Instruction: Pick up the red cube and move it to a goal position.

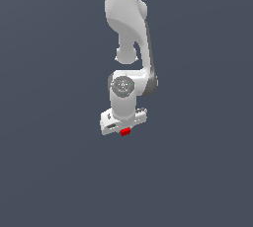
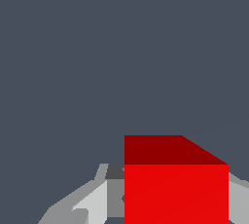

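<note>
The red cube (image 1: 125, 132) is a tiny bright red block at the lower edge of the white gripper (image 1: 123, 128) in the exterior view. In the wrist view the red cube (image 2: 176, 194) looms large between the two grey fingers (image 2: 95, 201), which press against its sides. The gripper (image 2: 170, 211) is shut on the cube. The white arm reaches down from the top of the exterior view and hides most of the fingers there. No goal marker shows in either view.
A plain dark grey-blue surface (image 1: 49, 162) fills both views. The arm's white links (image 1: 126, 18) stand above the gripper in the exterior view.
</note>
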Robot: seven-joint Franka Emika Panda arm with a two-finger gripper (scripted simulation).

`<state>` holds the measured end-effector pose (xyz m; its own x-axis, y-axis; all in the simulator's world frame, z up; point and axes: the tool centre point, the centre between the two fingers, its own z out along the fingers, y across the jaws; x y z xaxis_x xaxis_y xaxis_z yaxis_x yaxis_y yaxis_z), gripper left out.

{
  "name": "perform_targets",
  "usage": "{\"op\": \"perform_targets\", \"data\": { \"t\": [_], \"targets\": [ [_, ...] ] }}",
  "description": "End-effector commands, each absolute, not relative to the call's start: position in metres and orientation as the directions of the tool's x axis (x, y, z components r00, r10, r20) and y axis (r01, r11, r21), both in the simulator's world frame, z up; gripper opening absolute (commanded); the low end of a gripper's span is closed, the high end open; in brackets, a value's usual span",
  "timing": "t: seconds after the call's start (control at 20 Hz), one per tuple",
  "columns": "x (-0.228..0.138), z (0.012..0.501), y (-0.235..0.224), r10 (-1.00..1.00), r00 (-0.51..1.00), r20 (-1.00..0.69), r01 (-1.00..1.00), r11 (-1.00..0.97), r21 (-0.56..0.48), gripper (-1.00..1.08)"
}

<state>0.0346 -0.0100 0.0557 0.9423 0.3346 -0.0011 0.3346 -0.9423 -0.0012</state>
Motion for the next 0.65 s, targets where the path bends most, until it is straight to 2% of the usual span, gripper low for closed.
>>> {"op": "perform_targets", "data": {
  "t": [0.0,0.6],
  "targets": [
    [0.043,0.072,-0.013,0.335,0.942,0.0,0.335,-0.942,-0.001,-1.0],
    [0.063,0.107,-0.02,0.335,0.942,0.0,0.335,-0.942,-0.001,-1.0]
  ]
}}
